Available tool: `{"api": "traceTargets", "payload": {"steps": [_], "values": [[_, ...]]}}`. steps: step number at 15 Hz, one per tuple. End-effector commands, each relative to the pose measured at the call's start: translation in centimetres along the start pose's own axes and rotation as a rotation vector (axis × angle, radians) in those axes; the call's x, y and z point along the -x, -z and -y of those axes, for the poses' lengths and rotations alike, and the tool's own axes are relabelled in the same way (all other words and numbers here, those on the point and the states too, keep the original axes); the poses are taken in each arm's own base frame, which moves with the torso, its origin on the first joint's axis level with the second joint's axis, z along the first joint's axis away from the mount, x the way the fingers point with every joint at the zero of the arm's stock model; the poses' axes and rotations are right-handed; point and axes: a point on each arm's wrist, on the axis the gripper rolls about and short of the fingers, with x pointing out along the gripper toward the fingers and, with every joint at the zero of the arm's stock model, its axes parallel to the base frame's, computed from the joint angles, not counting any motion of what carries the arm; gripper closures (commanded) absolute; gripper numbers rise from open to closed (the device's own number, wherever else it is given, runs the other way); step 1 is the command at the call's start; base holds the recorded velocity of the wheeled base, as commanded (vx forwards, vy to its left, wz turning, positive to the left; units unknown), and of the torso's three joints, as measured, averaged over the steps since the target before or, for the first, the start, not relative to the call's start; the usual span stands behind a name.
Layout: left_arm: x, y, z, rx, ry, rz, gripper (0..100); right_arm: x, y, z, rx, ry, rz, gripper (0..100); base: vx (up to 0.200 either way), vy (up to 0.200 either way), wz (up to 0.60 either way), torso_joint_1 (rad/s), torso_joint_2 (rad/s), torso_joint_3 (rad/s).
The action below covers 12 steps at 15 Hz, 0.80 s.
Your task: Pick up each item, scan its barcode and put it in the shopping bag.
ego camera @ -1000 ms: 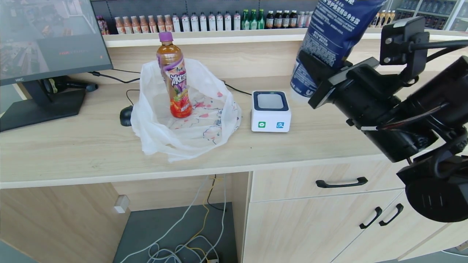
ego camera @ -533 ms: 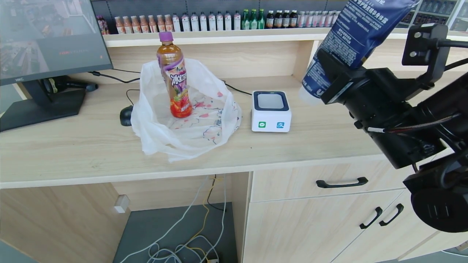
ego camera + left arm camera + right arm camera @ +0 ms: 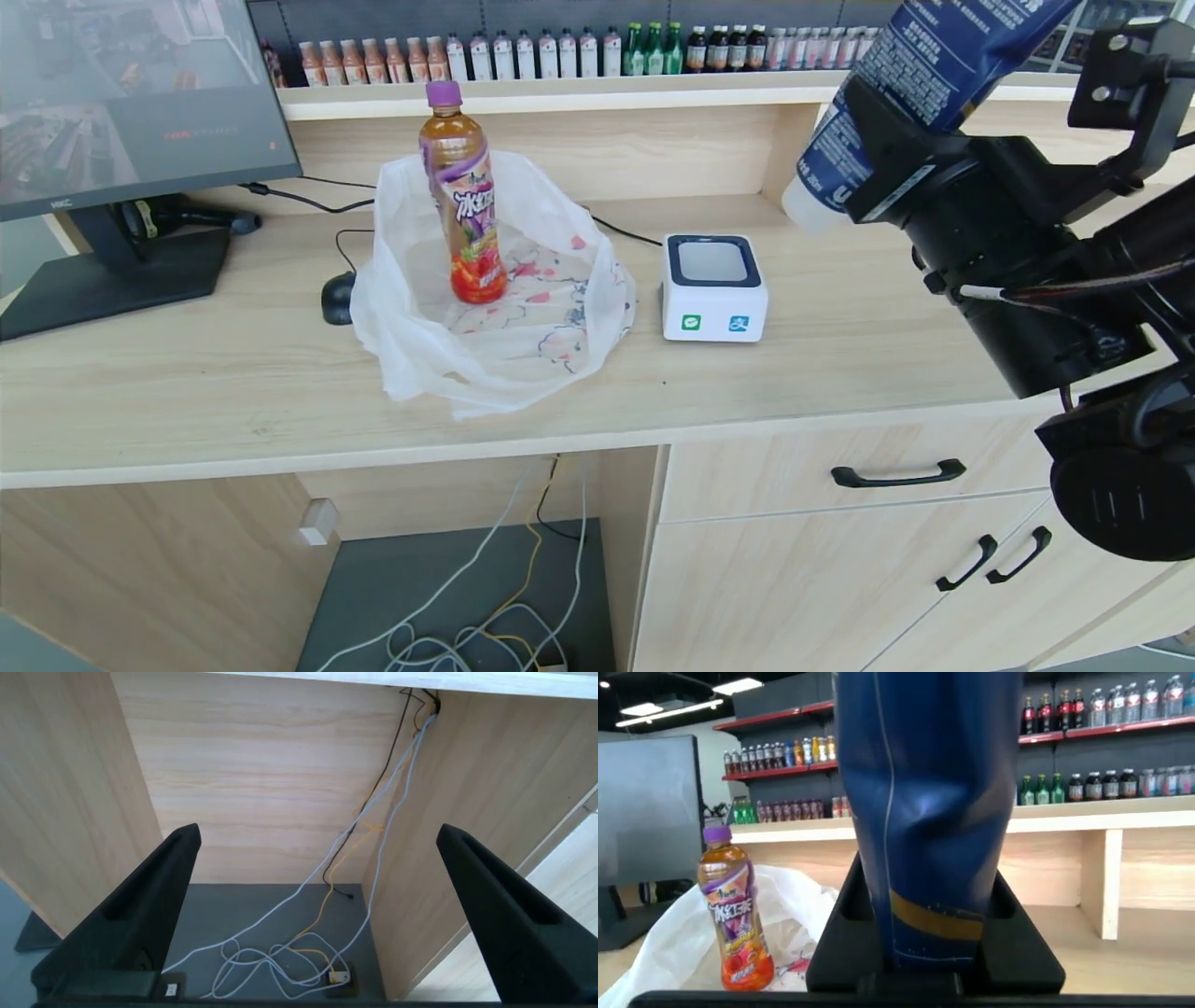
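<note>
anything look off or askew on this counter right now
Only the blue tube: the right claw holds it up tilted, cap down, right of the scanner, and its wall is creased near the grip. The bottle stands upright in the bag.

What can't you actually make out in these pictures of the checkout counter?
Dark blue soft tube: top end cut off by the upper edge in head and right wrist views; the right gripper clamps over its lower part.
Its barcode: not made out in either view.
Black computer mouse: half hidden behind the white plastic shopping bag, head view.
Drink bottles on the back shelf: too small to tell their labels, head view.
</note>
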Motion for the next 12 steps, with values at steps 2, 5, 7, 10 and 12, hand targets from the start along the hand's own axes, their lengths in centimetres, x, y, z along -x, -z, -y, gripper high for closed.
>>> {"api": "traceTargets", "payload": {"steps": [2,5,7,10,12], "values": [[0.0,0.0,0.0,0.0,0.0,0.001,0,0.8,0.8,0.6,-0.011,0.01,-0.029,100,0.0,0.2,0.0,0.002,0.0,0.002],[0.0,0.0,0.0,-0.001,0.0,0.001,0,1.6,0.9,0.6,-0.01,0.008,-0.044,100,0.0,0.2,0.0,0.002,0.0,0.005],[0.0,0.0,0.0,-0.001,0.0,0.001,0,1.5,0.8,0.6,-0.008,0.008,-0.036,100,0.0,0.2,0.0,0.0,0.0,0.002],[0.0,0.0,0.0,-0.003,0.0,0.001,0,1.5,1.5,0.6,-0.005,0.008,-0.051,100,0.0,0.2,0.0,0.006,0.0,0.007],[0.0,0.0,0.0,-0.003,0.0,0.001,0,1.5,2.1,0.2,-0.01,-0.003,-0.07,100,0.0,0.0,0.0,0.0,0.0,0.0]]}}
